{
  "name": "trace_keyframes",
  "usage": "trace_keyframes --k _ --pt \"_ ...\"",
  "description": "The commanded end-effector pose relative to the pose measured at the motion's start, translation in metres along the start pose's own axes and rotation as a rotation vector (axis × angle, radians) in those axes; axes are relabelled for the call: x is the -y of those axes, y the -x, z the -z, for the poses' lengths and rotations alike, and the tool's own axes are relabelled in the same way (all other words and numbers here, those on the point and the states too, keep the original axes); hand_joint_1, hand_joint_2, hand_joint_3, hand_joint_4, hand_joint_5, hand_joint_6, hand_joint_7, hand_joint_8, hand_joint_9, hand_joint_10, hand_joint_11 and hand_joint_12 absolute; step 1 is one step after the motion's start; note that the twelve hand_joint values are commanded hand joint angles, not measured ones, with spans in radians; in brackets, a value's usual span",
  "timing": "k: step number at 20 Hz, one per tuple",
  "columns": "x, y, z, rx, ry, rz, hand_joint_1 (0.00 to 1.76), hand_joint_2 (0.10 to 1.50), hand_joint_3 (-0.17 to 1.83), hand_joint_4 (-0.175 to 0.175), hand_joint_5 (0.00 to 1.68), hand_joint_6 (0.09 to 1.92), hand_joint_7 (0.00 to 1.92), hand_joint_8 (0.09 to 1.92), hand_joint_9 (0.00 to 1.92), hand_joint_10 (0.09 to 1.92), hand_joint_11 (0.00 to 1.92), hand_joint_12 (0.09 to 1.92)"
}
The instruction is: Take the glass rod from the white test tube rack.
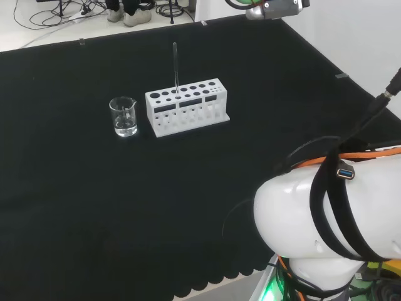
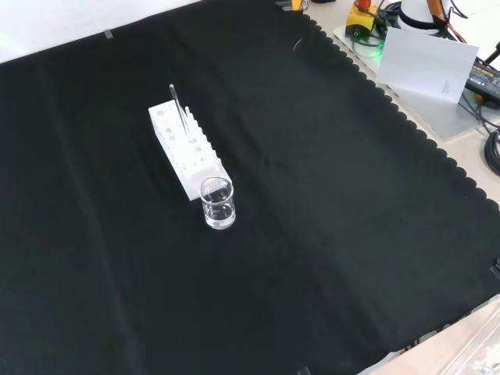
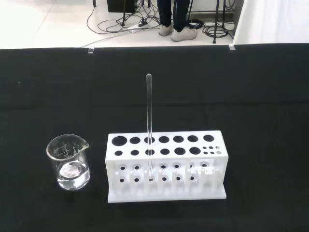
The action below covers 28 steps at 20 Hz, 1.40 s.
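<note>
Wrist view gave the clearest account of the white test tube rack (image 3: 165,166), which stood on the black cloth of the counter (image 3: 270,96) with its rows of holes facing up, and of the glass rod (image 3: 149,126), which stood upright in one of the rack's near-row holes, toward the end nearest the beaker (image 3: 69,162). The rod rose well above the rack's top, most likely left that way so that a long bare length was free to be taken from above or from the side without touching the rack. The small glass beaker stood just beside the rack's short end, apart from it, with a little clear liquid in the bottom; it looked like the place a rod might later go, though that is a guess. As for the robot hand, I cannot tell whether its fingers were apart or together. Head view showed the rack (image 1: 187,106) well away from the arm's big white link (image 1: 326,219), with the rod (image 1: 175,68) a thin line above it, so the reach had not begun. Front view set the beaker (image 2: 218,203) in front of the rack (image 2: 187,151), and the rod (image 2: 178,105) appeared slightly tilted there, a lean the wrist view hardly showed.
</note>
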<state>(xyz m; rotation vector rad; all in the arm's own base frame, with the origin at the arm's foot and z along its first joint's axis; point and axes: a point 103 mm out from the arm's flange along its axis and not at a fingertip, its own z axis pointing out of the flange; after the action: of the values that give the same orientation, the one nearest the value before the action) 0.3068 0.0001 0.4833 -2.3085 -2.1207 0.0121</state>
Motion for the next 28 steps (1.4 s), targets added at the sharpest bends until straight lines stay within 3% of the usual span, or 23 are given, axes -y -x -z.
trace_keyframes --k 1,5,12,15,18,20,28 --pt "0.000 -0.001 -0.001 0.009 0.006 -0.001 0.46 0.83 0.56 -0.097 0.00 0.09 0.00 0.16 0.00 0.44 0.00 0.64" --pt "-0.002 -0.003 -0.006 0.020 -0.010 -0.008 0.45 0.94 0.36 -0.097 0.00 0.09 0.00 0.13 0.00 0.41 0.00 0.59" --pt "-0.005 -0.004 -0.011 0.028 -0.017 -0.014 0.44 0.97 0.30 -0.096 0.00 0.09 0.00 0.17 0.00 0.47 0.00 0.61" --pt "-0.007 -0.003 -0.014 0.023 -0.024 -0.011 0.45 0.98 0.28 -0.096 0.00 0.09 0.00 0.21 0.00 0.52 0.00 0.74" --pt "-0.018 -0.004 -0.024 0.047 -0.039 0.005 0.45 0.99 0.27 -0.099 0.02 0.09 0.00 0.35 0.03 0.72 0.00 1.17" --pt "-0.026 -0.006 -0.029 0.051 -0.051 0.012 0.44 0.99 0.26 -0.100 0.04 0.09 0.00 0.46 0.04 0.82 0.00 1.31" --pt "-0.069 -0.005 -0.057 0.030 -0.083 0.048 0.44 0.99 0.27 -0.100 0.07 0.09 0.00 0.64 0.09 0.88 0.00 1.42"
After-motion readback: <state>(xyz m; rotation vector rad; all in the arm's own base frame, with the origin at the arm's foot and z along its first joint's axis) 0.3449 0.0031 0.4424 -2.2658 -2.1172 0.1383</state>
